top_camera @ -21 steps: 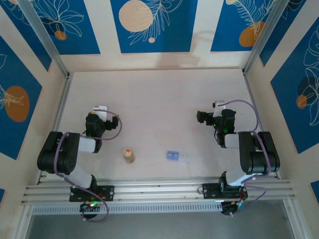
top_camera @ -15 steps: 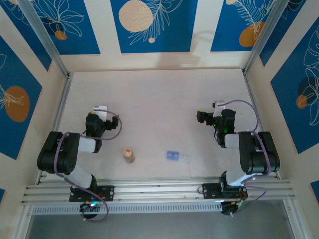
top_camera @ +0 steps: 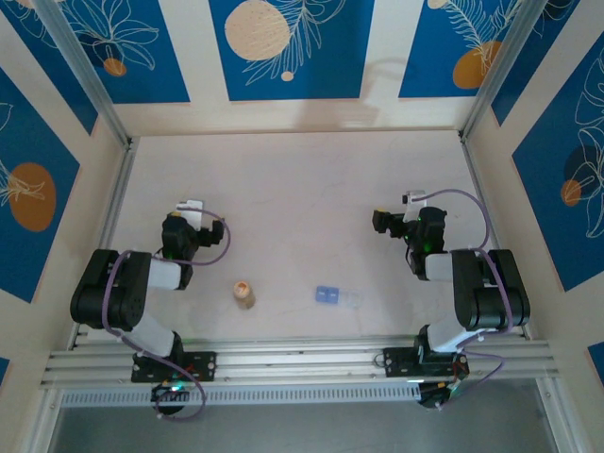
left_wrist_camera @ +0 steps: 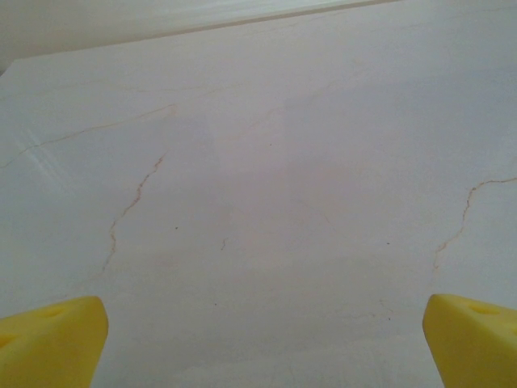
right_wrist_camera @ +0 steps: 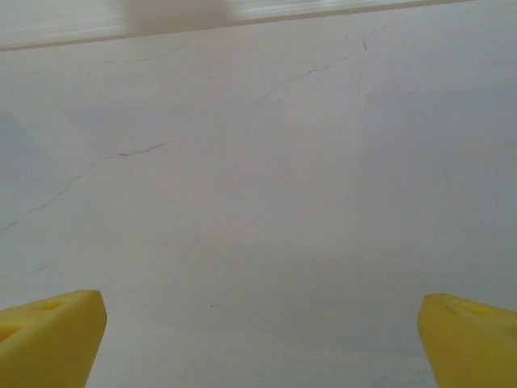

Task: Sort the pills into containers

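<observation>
On the pale worktop [top_camera: 302,189], near its front edge: a small clear vial [top_camera: 244,294], upright, tan with pills [top_camera: 244,298]. Well apart to its right, a flat pill box [top_camera: 337,296], blue in the left half and clear in the right, its compartments too small to make out. Both lying between the two arms, touched by neither.

Left fingers [top_camera: 189,212] farther back on the left side, well apart from the vial. From the left wrist, yellow fingertips [left_wrist_camera: 48,343] at the two bottom corners: spread wide, gripping nothing, with bare, faintly cracked worktop between.

Right fingers [top_camera: 385,223] back on the right side, well apart from the pill box. From the right wrist, much the same: yellow fingertips [right_wrist_camera: 48,335] wide apart, empty, over bare worktop.
</observation>
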Available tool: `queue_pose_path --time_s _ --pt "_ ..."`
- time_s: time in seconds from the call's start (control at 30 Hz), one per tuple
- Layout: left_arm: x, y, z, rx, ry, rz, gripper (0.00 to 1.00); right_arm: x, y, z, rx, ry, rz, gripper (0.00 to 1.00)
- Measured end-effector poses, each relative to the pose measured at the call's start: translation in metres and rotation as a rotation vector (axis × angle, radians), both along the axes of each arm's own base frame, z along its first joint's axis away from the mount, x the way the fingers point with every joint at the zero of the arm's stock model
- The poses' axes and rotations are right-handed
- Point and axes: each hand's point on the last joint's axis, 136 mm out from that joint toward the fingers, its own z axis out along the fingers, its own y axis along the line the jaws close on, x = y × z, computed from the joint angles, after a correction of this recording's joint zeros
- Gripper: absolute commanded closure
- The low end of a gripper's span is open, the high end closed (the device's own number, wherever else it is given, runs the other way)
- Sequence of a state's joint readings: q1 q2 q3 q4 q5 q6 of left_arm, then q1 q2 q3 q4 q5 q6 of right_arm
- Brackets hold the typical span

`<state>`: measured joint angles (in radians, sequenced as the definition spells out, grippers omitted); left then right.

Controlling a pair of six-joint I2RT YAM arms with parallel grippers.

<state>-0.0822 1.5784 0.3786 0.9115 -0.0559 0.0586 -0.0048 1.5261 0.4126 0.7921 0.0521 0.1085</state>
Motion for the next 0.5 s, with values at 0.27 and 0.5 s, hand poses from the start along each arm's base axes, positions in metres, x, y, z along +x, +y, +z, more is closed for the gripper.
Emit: queue_pose_path --time_s 0.27,0.5 --pt "0.0 0.0 0.0 0.0 0.0 0.001 0.0 0.0 0.0 0.0 0.0 0.0 0.0 0.01" --pt "-0.003 0.009 0.013 0.004 -0.017 0.053 0.0 0.01 0.011 0.022 -0.028 0.057 0.065 0.01"
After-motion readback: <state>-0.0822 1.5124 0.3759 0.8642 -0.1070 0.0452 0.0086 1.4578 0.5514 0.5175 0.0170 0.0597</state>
